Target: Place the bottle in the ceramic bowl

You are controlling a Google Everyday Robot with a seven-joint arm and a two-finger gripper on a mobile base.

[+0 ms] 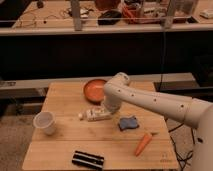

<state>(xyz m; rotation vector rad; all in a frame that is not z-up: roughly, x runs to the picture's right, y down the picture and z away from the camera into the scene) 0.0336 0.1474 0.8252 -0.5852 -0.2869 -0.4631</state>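
The bottle, whitish with a printed label and a small white cap pointing left, lies on its side on the wooden table, just in front of the ceramic bowl. The bowl is round, shallow and orange-brown, and stands at the table's far edge. My gripper is still above the table near the bottle's right end, at the tip of the white arm that reaches in from the right. The arm's wrist covers the bowl's right rim.
A translucent white cup stands at the left. A blue sponge-like object lies right of the bottle, an orange carrot at the front right, and a black rectangular object near the front edge. A cluttered shelf runs behind the table.
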